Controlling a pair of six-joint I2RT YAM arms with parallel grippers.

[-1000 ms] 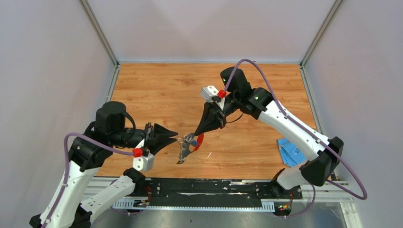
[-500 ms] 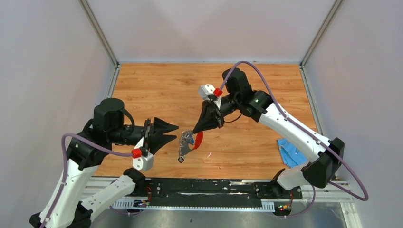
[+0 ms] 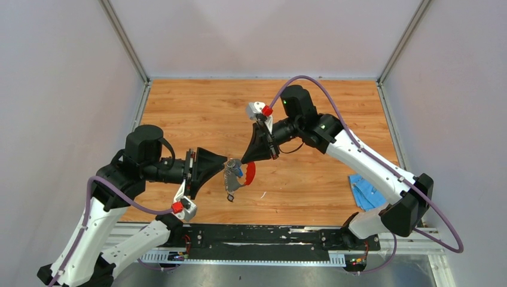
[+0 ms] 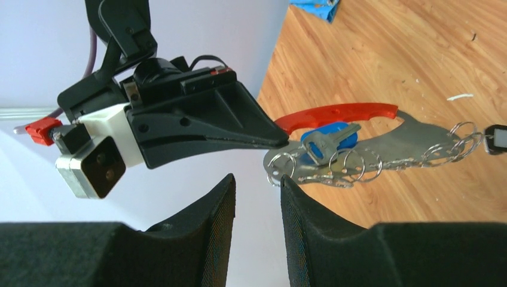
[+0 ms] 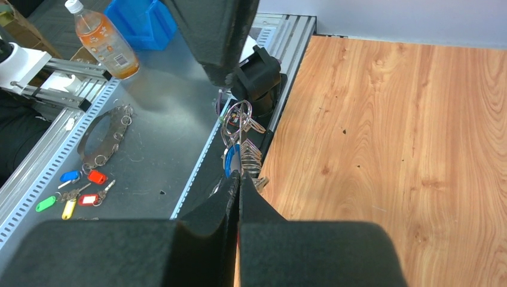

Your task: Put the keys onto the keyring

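Note:
The keyring (image 3: 250, 172) is a red curved loop (image 4: 335, 113) with a grey metal plate and a row of split rings (image 4: 388, 152), held in the air above the wooden table. My right gripper (image 3: 242, 161) is shut on its red end (image 5: 239, 176). A key with a blue head (image 4: 332, 139) hangs on the ring, and a key with a black head (image 4: 496, 137) dangles at the far end (image 3: 229, 198). My left gripper (image 4: 257, 179) is open, its gap empty. Its right fingertip (image 4: 286, 182) sits right at the end ring.
A blue cloth (image 3: 365, 191) lies on the table near the right arm's base. A small white scrap (image 3: 262, 194) lies under the keyring. Beyond the table edge, a metal bench holds a bottle (image 5: 101, 39), a blue bin (image 5: 140, 21), a spare ring plate (image 5: 101, 134) and coloured key tags (image 5: 72, 191).
My left gripper has rolled, opened wider and moved right up to the keyring's end. My right gripper has moved the keyring only slightly.

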